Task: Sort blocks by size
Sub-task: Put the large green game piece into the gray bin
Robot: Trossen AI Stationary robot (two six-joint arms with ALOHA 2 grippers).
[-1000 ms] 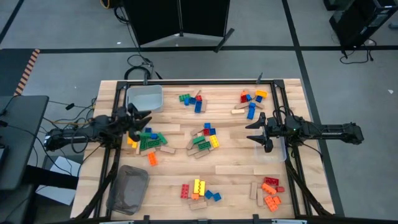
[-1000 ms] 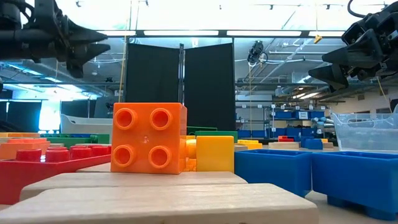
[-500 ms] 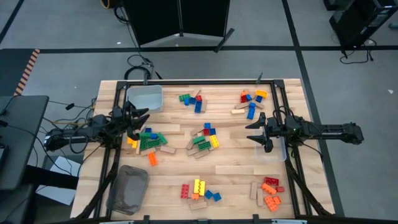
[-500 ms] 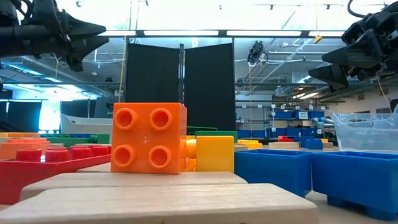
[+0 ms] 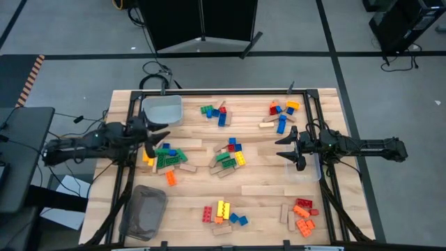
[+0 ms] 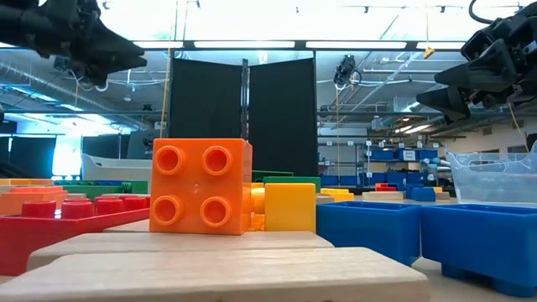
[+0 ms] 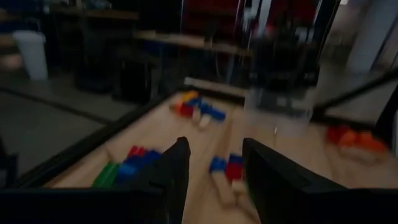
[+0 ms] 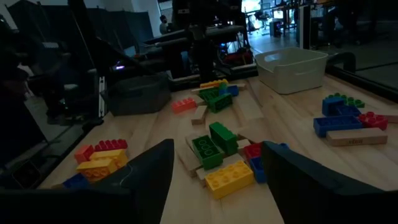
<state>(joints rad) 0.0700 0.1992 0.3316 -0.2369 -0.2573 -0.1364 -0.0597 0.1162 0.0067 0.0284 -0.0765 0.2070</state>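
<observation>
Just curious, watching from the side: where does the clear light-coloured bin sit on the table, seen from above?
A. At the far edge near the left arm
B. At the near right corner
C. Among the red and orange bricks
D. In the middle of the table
A: in the high view the clear bin sits at the table's far edge, just beyond the left gripper.

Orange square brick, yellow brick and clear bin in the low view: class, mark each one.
orange square brick [image 6: 200, 185], low view, centre of its studded face
yellow brick [image 6: 290, 207], low view, front face
clear bin [image 6: 495, 179], low view, side wall
</observation>
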